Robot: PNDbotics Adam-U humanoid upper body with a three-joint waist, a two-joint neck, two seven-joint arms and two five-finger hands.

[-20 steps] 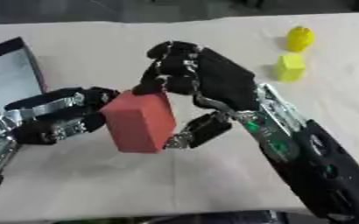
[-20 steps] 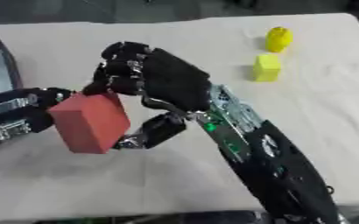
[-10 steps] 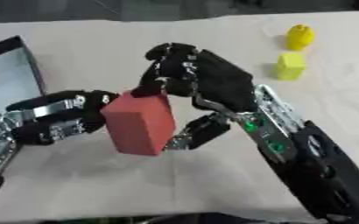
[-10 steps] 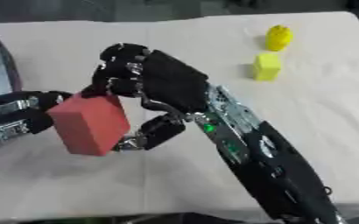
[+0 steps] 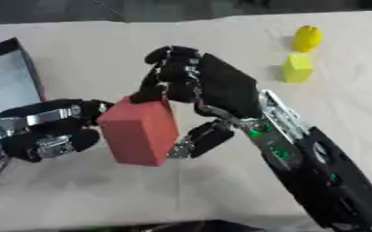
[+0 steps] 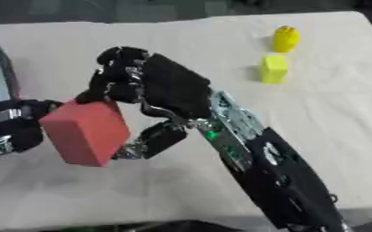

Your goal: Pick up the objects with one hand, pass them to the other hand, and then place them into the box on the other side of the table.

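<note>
A red block (image 5: 140,131) hangs above the table in the middle of the left eye view. My right hand (image 5: 213,93) is shut on it, fingers curled over its top edge and thumb under its right side. My left hand (image 5: 50,129) comes in from the left with fingers held straight, their tips at the block's left face. At the far right of the table lie a yellow cube (image 5: 298,68) and a rounded yellow object (image 5: 307,37). The box (image 5: 11,81) with a dark rim stands at the left edge, only partly in view.
The table (image 5: 94,54) has a pale cloth cover. Its front edge runs along the bottom of the view. My right forearm (image 5: 316,172) crosses the lower right part of the table.
The red block and both hands have stayed almost still. My left hand's fingers have not closed in on the block's left side.
</note>
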